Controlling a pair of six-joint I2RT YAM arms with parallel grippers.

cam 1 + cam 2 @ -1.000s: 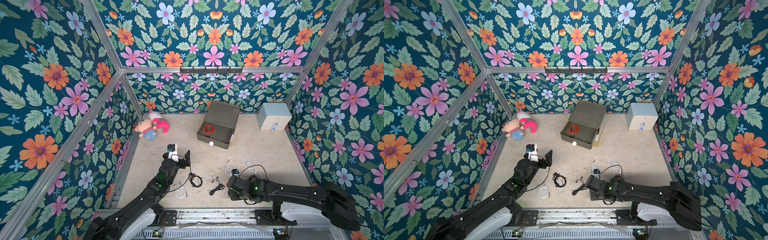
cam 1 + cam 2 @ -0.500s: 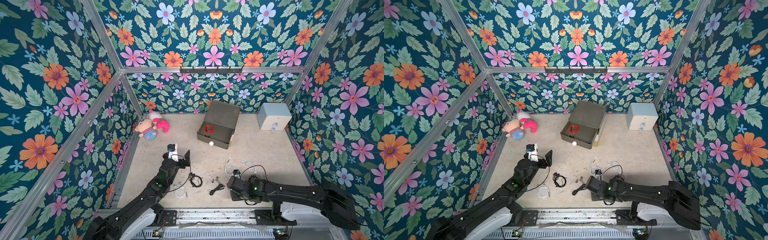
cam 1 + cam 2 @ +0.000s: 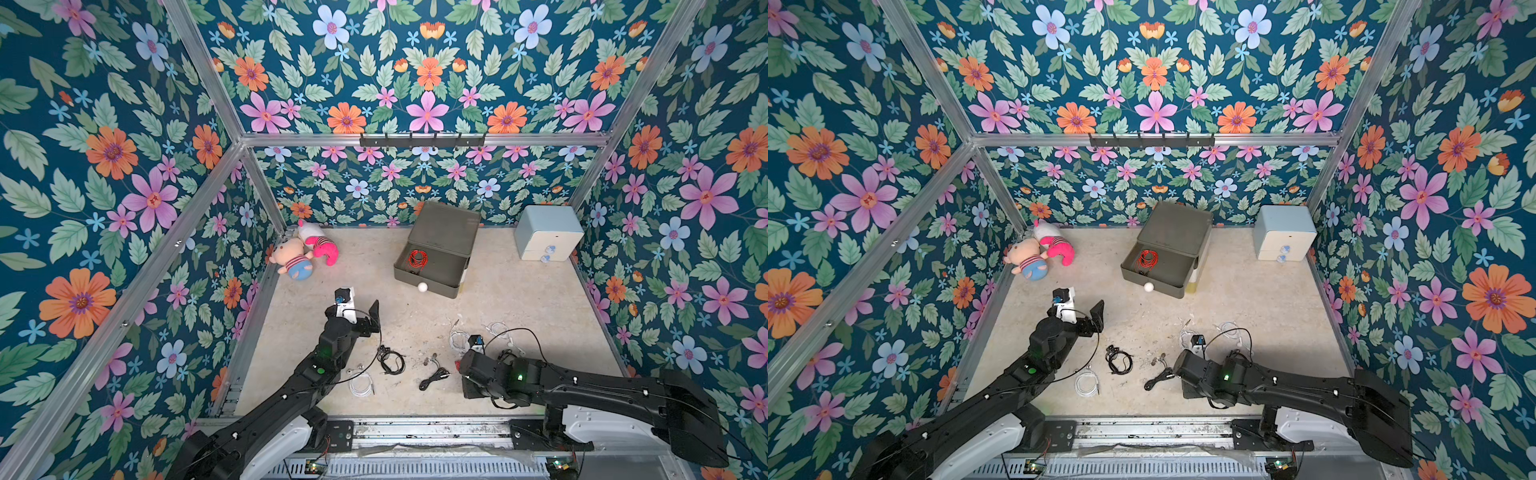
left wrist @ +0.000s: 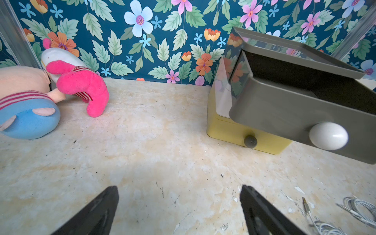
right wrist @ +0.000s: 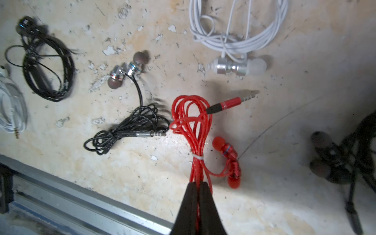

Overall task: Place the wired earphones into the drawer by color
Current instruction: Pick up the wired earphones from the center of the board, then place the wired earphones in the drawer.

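Observation:
My right gripper [image 5: 197, 184] is shut on the cable of a red wired earphones bundle [image 5: 191, 118] that lies low near the front edge of the floor. Black bundles [image 5: 130, 126] [image 5: 46, 77] and a white bundle [image 5: 238, 30] lie close by. In both top views the right wrist [image 3: 482, 370] covers this grip. The drawer [image 3: 436, 253] stands at the back with its grey top tier pulled out, and another red bundle [image 3: 417, 258] lies inside it. My left gripper [image 4: 178, 187] is open and empty, above bare floor in front of the drawer.
Two plush toys [image 3: 305, 251] lie in the back left corner. A pale blue cabinet [image 3: 546, 239] stands at the back right. More white bundles [image 3: 360, 384] [image 3: 498, 330] lie on the floor. A metal rail [image 5: 81, 203] runs along the front edge.
My right gripper has closed its jaws onto the red cable. The left arm has stayed still.

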